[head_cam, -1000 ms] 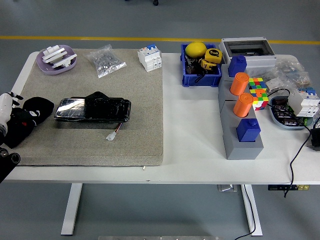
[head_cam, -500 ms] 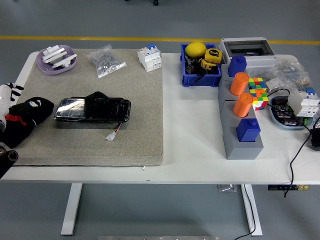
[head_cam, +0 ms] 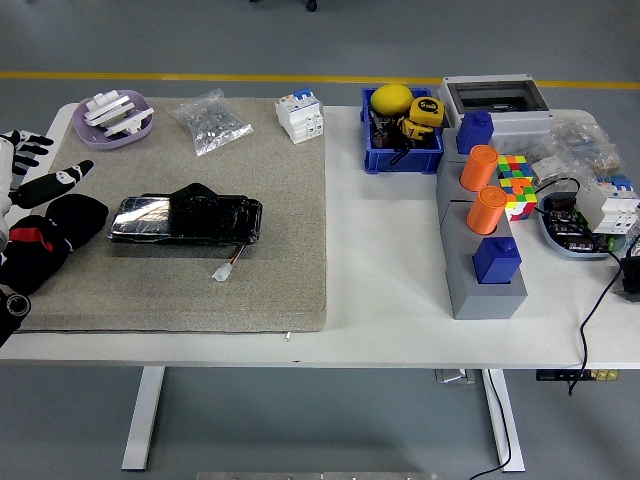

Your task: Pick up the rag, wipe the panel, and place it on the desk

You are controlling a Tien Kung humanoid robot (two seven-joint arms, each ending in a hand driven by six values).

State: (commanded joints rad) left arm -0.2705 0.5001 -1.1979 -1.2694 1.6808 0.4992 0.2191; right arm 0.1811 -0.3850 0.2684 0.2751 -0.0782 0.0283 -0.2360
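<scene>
My left hand point(head_cam: 40, 185) is rising at the mat's point(head_cam: 250, 260) left edge — fingers spread, gripping nothing — just above the black rag point(head_cam: 50, 240), beside the panel point(head_cam: 185, 220).

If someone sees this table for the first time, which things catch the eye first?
Probably the two orange cylinders on the grey block at the right, with the colourful puzzle cube beside them. Next, the shiny black panel on the beige mat at the left. At the left edge, the robot's left hand is rising over a black rag, fingers spread.
</scene>
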